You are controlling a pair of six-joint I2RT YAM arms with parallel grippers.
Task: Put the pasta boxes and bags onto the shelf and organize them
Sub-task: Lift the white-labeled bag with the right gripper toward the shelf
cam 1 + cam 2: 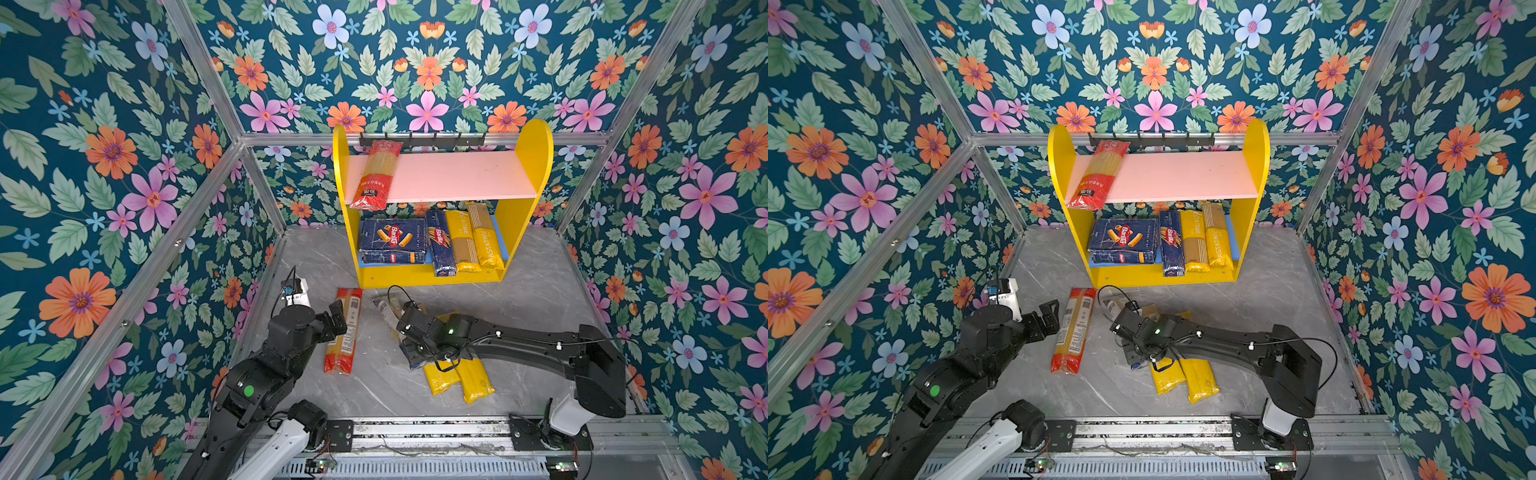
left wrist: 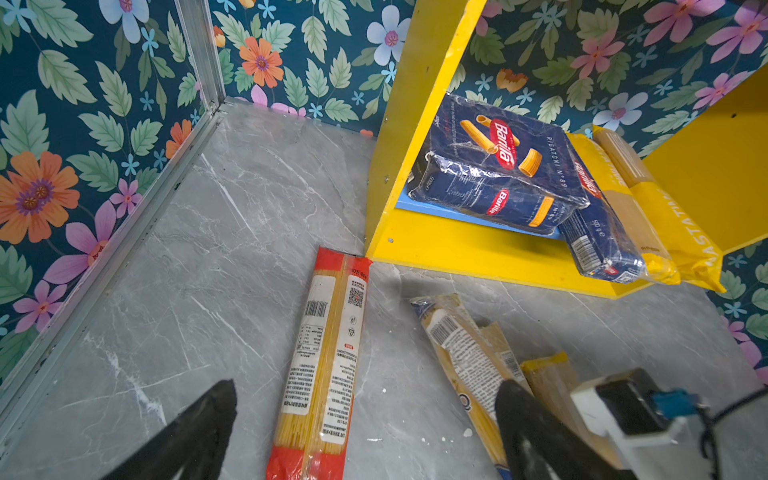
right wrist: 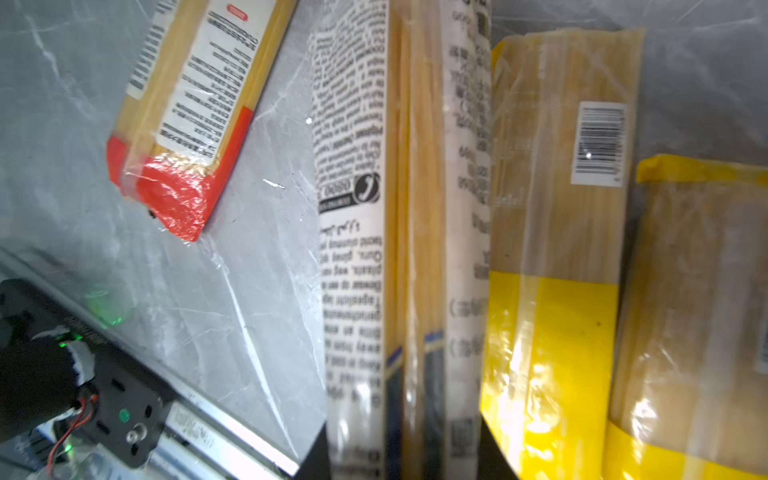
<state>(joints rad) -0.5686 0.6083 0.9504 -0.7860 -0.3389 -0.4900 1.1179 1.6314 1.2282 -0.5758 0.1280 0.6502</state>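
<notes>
In both top views: shelf (image 1: 536, 166) at 12 o'clock of table (image 1: 540, 299). Upper red bag (image 1: 376, 174) on pink board (image 1: 457, 174), left end. Rigatoni box (image 1: 392, 241), spaghetti box (image 1: 439, 245) and shelved yellow bags (image 1: 471, 241) on blue board (image 1: 504, 249). Floor red bag (image 1: 345, 332) at shelf's 7 o'clock. Left gripper (image 1: 337, 318) just beside it at its 9, jaws wide, empty. Right gripper (image 1: 409, 345) at shelf's 6, over clear bag (image 1: 386, 311); floor yellow bags (image 1: 461, 378) at its 4.

Left wrist: wide-spread fingers (image 2: 199, 424), floor red bag seen between them.

Right wrist: clear bag runs between jaws, clamped; floor yellow bags beside it.
</notes>
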